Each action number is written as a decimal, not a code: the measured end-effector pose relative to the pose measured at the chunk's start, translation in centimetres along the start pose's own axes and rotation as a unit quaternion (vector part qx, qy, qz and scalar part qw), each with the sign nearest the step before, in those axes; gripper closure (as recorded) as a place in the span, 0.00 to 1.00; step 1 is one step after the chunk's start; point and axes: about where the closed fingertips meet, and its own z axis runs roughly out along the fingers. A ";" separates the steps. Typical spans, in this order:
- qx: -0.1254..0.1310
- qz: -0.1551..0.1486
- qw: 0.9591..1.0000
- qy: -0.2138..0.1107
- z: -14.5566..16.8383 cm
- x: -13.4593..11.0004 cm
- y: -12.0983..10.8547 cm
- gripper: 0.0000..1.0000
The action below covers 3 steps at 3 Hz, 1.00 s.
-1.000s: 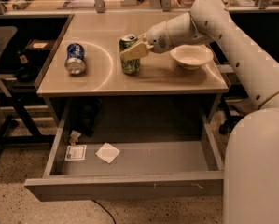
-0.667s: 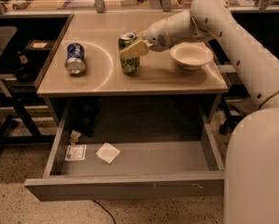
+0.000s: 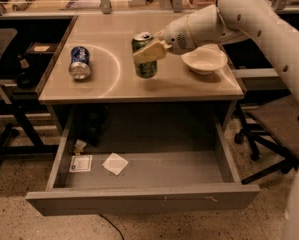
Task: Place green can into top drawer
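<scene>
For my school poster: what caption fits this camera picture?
Robot gripper grips the green can on the table, with the top drawer open below.

One claw [image 3: 148,50] clasping one green can [image 3: 147,69]; one blue can [image 3: 80,63], bowl [image 3: 205,60], top drawer [image 3: 144,199]; perhaps three scraps [image 3: 114,163].

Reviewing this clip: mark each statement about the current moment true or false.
1. The top drawer is pulled open. True.
2. The green can lies inside the drawer. False: it stands upright on the desk, with the gripper at its upper half.
3. The blue can lies on its side on the desk. True.
4. The white bowl sits between the two cans. False: the green can is in the middle, with the bowl on its far side from the blue can.
5. The drawer holds nothing. False: a white paper scrap and a small card lie in it.
</scene>
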 end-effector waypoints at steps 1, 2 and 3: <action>0.015 0.010 1.000 -0.002 -2.1 0.3 2.7 1.00; 0.031 0.022 0.999 -0.007 -4.4 1.1 5.5 1.00; 0.036 0.018 0.999 -0.015 -8.0 2.6 11.5 1.00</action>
